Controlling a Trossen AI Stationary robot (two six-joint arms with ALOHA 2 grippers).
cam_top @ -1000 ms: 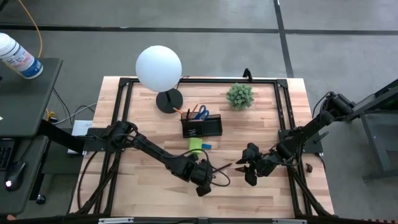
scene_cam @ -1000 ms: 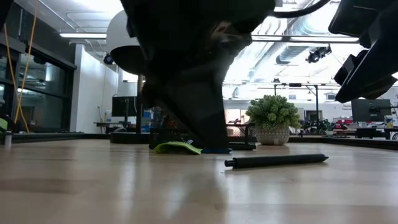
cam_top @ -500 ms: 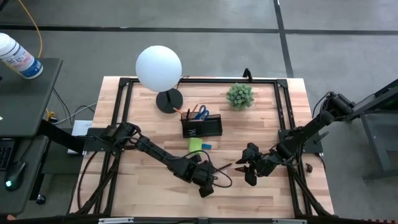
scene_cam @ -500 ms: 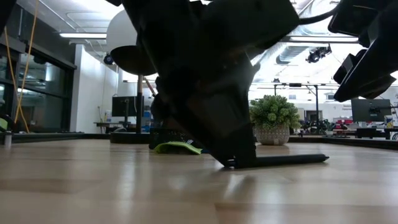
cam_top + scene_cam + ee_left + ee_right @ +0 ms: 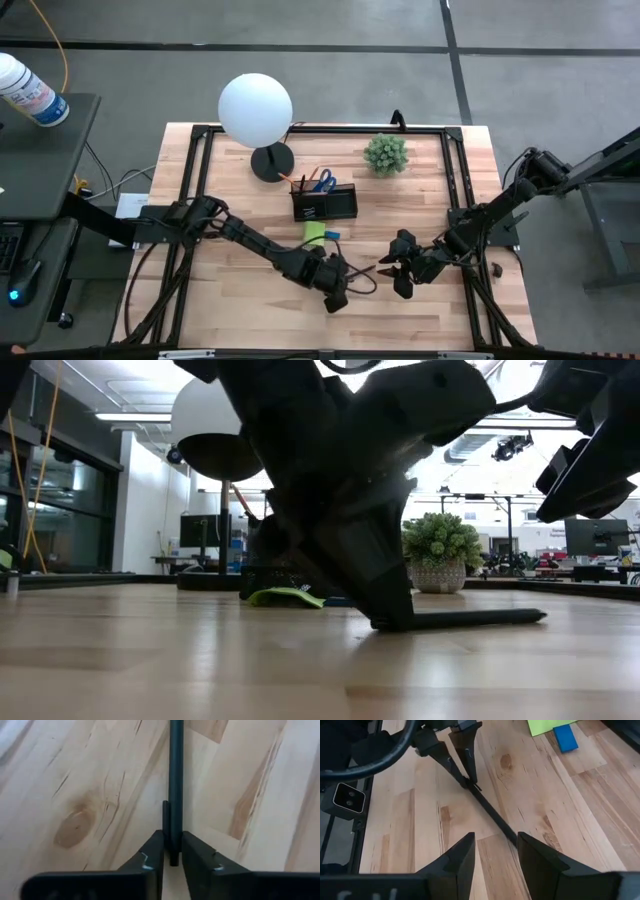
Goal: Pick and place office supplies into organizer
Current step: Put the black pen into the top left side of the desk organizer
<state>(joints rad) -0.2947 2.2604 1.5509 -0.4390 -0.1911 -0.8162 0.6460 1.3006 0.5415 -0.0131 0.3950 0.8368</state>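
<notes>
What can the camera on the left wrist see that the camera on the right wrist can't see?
Only the left wrist view shows, close up, the left gripper with its two fingers squeezed on the end of the dark pen. Only the right wrist view shows the lime-green sticky-note pad, the small blue block, and the right gripper, open and holding nothing, just above the pen's far end. Both show the pen lying on the wooden table with the left gripper on it.

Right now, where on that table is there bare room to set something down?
Bare wood: the corner left of the lamp, and the front-left corner below the left arm. Crowded: the middle, with organizer, sticky pad, pen pinched by the left gripper, and right gripper.
</notes>
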